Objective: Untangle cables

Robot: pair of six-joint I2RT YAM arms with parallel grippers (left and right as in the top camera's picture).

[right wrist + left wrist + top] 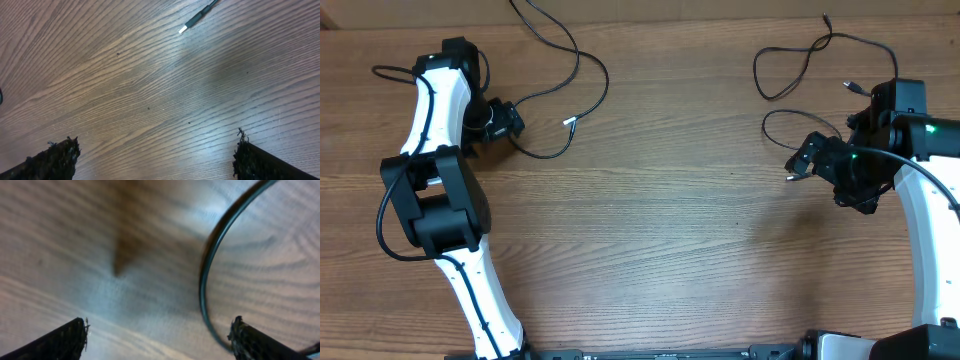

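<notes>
Overhead, left gripper (pixel 508 123) hangs low and right gripper (pixel 800 160) higher, jaws spread (both beside loose cables (pixel 570 122)).

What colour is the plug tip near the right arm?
White plug tip, clearest in the right wrist view.

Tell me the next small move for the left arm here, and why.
Probably close the left gripper on the black cable. Its jaws stand open low over the wooden table, and the cable's curve lies between them, nearer one finger, so a pinch would likely catch it for pulling clear.
</notes>
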